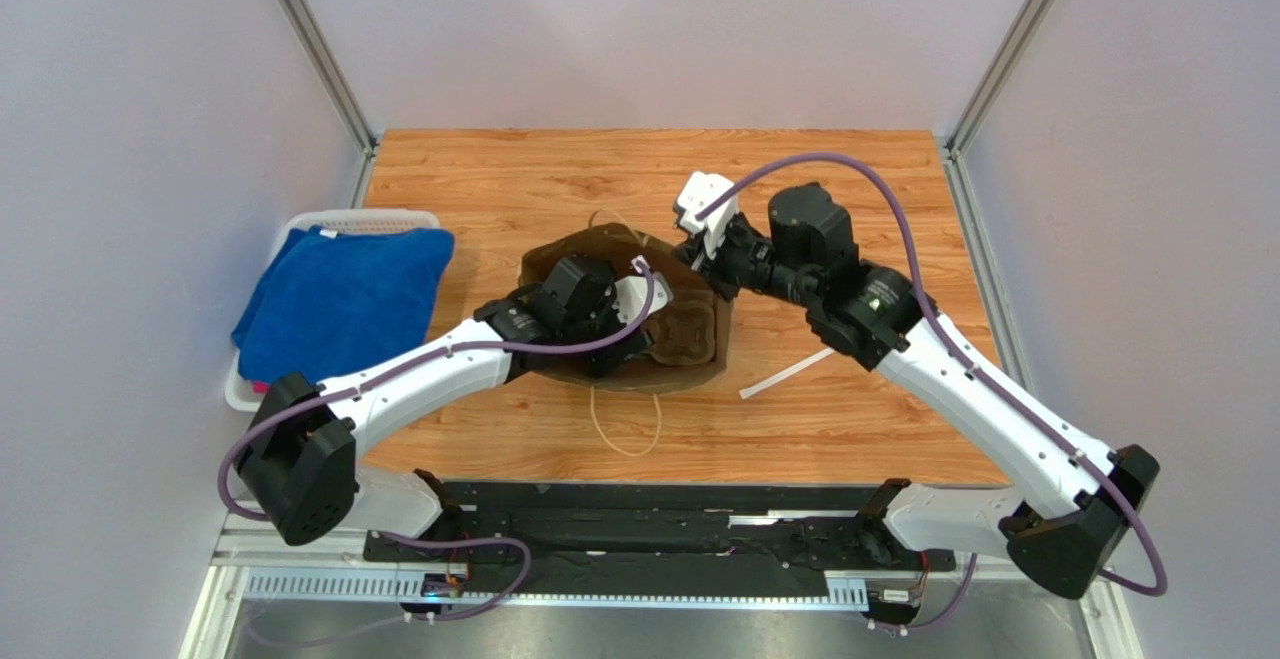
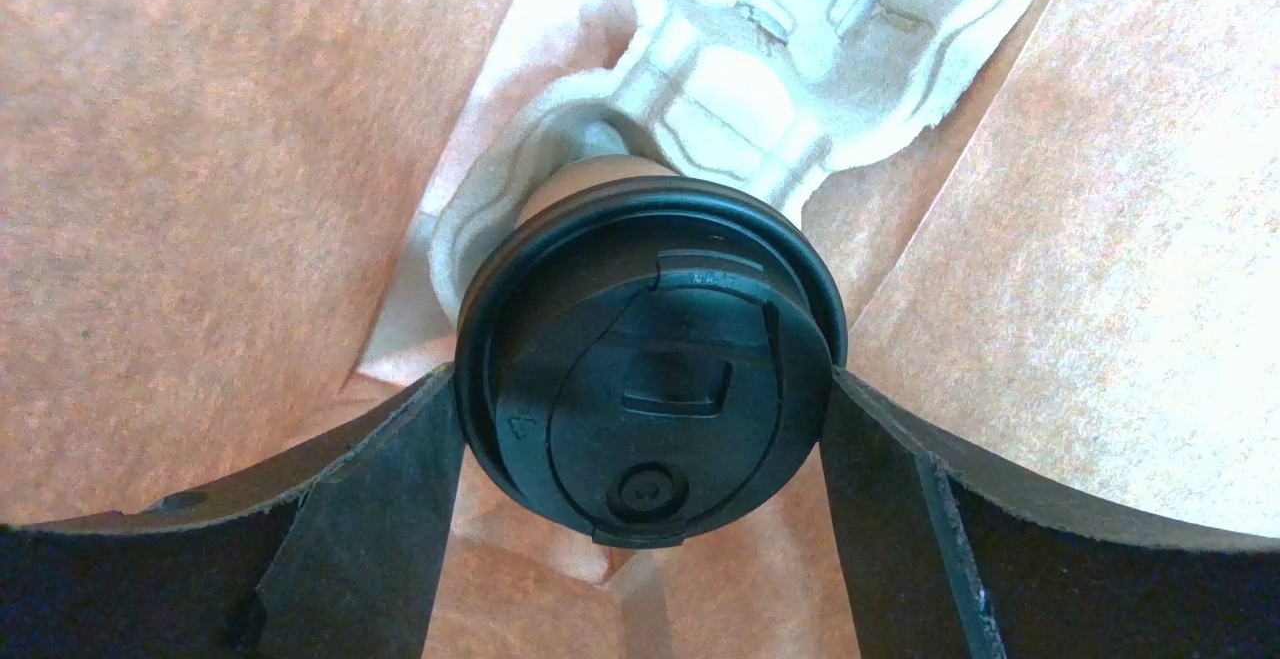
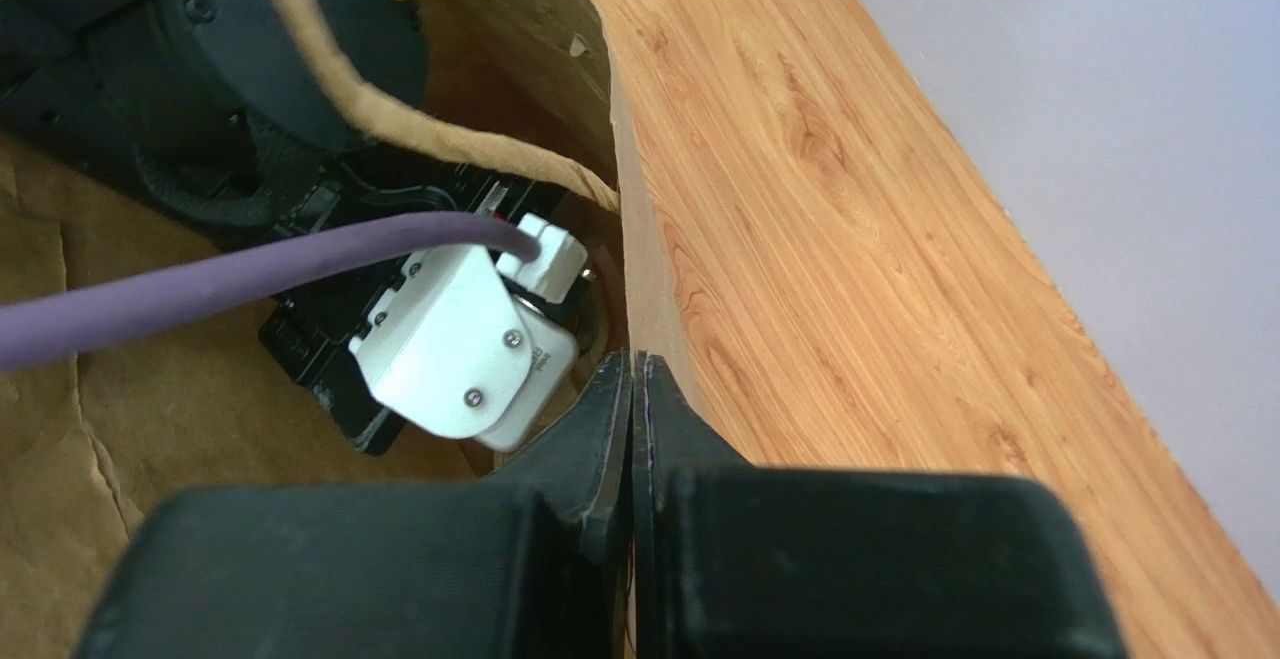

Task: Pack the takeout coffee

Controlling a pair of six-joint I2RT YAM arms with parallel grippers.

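The takeout coffee [image 2: 646, 367] shows its round black lid in the left wrist view, with a sliver of kraft cup wall behind it. My left gripper [image 2: 639, 389] is shut on it, a finger against each side of the lid, deep inside the brown paper bag [image 1: 684, 332]. The grey pulp tray [image 2: 781, 29] lies on the bag's bottom right behind the cup; whether the cup sits in a pocket I cannot tell. From above, the left gripper [image 1: 624, 314] is inside the bag's mouth. My right gripper [image 3: 633, 374] is shut on the bag's rim [image 3: 621, 224], holding it at the far right side [image 1: 694, 254].
A white basket [image 1: 323, 221] with a blue cloth [image 1: 343, 299] stands at the table's left edge. A white paper strip [image 1: 789, 371] lies right of the bag. A bag handle loop [image 1: 624, 427] rests on the wooden table [image 1: 842, 179] near the front.
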